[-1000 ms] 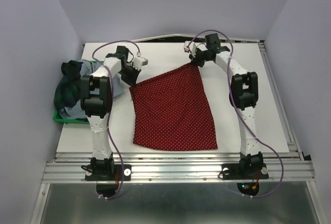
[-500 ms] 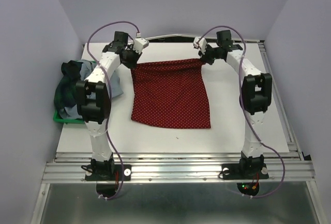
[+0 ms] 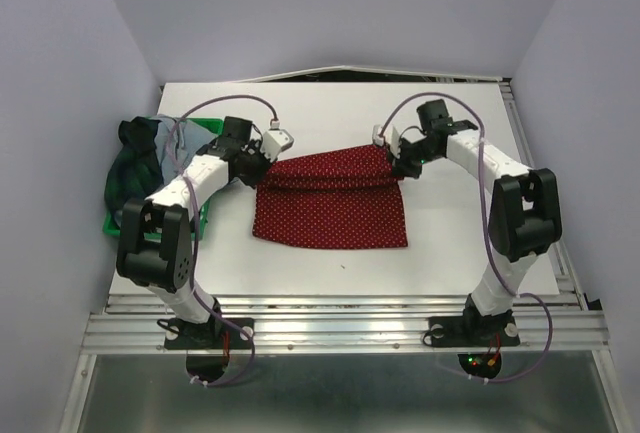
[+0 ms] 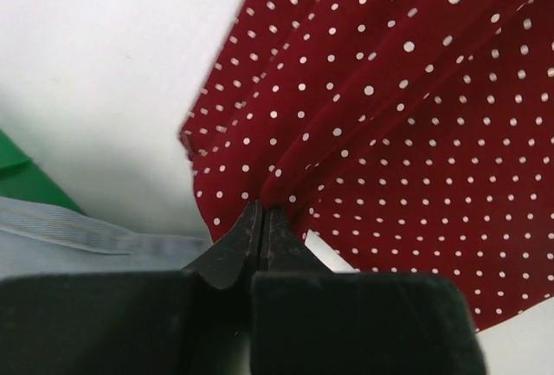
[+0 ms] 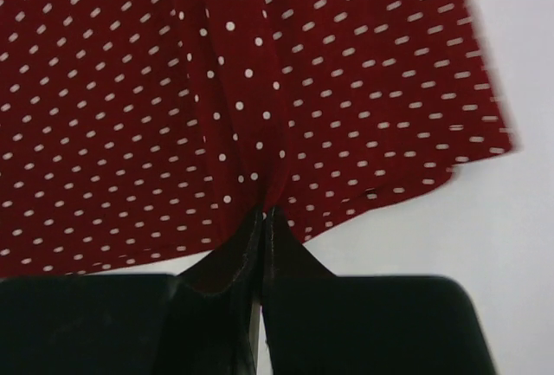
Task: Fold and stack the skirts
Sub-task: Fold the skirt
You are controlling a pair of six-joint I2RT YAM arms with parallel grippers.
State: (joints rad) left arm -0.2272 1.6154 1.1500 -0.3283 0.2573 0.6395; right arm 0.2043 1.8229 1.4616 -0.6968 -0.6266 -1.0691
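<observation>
The dark red skirt with white dots (image 3: pixel 330 208) lies mid-table, its far edge lifted and doubled over toward the near edge. My left gripper (image 3: pixel 262 166) is shut on its far left corner, seen in the left wrist view (image 4: pixel 262 210). My right gripper (image 3: pixel 398 163) is shut on its far right corner, seen in the right wrist view (image 5: pixel 262 212). The dark green plaid skirt (image 3: pixel 130 168) and the pale grey-blue skirt (image 3: pixel 222 165) lie heaped in the tray at the left.
A green plastic tray (image 3: pixel 122 230) sits at the table's left edge holding the other skirts. The white table (image 3: pixel 470 233) ends at a metal rail in front. Purple-grey walls stand to the left, right and behind.
Both grippers have come toward the near edge, carrying the red skirt's far edge over the lower half. The visible cloth is now shorter front to back.
</observation>
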